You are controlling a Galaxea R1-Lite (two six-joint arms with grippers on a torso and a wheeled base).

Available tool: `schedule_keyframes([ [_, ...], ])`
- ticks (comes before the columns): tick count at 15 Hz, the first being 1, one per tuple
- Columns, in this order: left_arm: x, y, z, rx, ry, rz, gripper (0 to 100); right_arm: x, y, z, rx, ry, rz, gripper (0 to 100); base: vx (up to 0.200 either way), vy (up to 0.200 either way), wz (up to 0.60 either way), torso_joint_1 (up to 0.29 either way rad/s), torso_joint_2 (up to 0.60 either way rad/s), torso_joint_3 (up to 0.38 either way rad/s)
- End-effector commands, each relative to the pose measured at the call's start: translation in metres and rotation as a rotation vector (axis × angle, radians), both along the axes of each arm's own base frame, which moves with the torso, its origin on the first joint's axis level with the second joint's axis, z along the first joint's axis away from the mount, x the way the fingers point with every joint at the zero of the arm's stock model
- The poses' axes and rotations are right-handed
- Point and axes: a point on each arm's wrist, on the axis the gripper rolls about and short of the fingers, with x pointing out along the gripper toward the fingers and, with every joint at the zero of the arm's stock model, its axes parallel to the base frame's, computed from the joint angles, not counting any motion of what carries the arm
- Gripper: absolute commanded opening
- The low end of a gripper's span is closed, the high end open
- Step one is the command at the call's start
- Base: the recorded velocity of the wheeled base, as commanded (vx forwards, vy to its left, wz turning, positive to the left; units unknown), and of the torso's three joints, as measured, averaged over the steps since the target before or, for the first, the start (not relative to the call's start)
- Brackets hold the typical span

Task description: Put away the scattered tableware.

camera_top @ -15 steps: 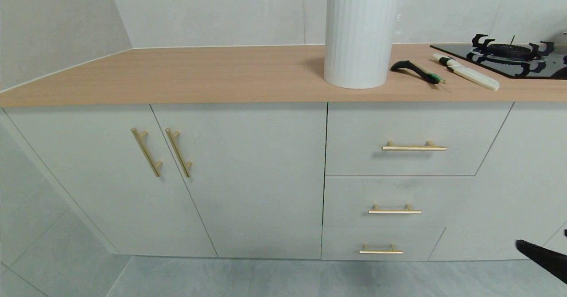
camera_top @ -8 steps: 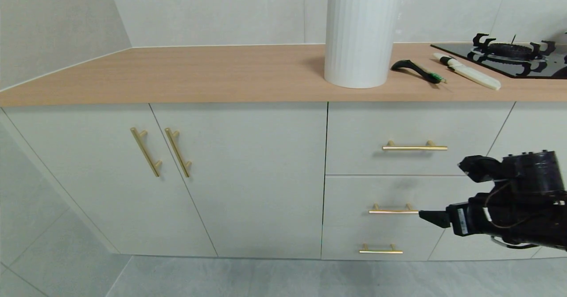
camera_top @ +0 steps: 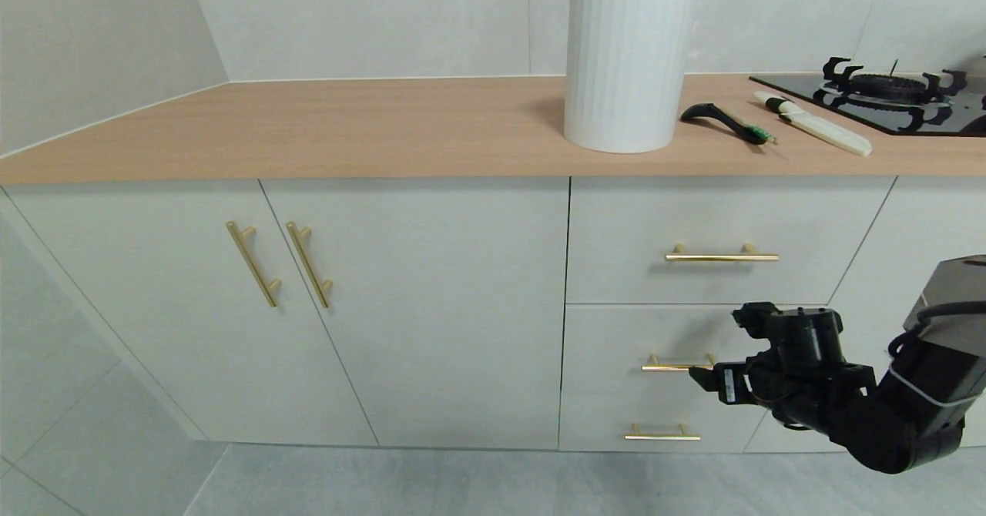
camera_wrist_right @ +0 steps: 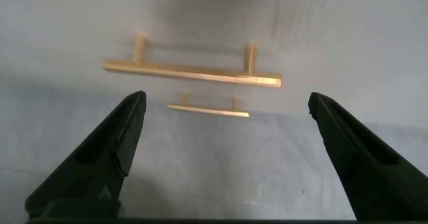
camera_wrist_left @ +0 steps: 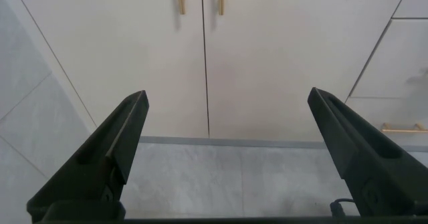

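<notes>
Right gripper (camera_top: 716, 345) is spread open, low under the canister (camera_top: 624, 61), by the middle handle (camera_top: 678, 364). Left gripper (camera_wrist_left: 227, 100) is wide open too. Peeler (camera_top: 724, 122) and knife (camera_top: 816, 129) lie just right of the canister. If the approach is off-line, I reckon a finger bumps the bar instead of straddling it.

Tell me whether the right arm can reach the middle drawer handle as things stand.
Probably yes. The right gripper sits just in front of the middle drawer handle, jaws open wide, with nothing between them.

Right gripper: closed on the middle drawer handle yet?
No: in the right wrist view the right gripper is wide open, the middle drawer handle lying ahead, untouched.
</notes>
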Motion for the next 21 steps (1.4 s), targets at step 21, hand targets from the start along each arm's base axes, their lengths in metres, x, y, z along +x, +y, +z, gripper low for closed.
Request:
schedule_keyframes([
  [21, 0.0, 0.0, 0.0, 0.0, 0.001, 0.001, 100, 0.035, 0.012, -0.044, 0.011, -0.077, -0.164, 100, 0.0, 0.0, 0.0, 0.0, 0.0, 0.0],
])
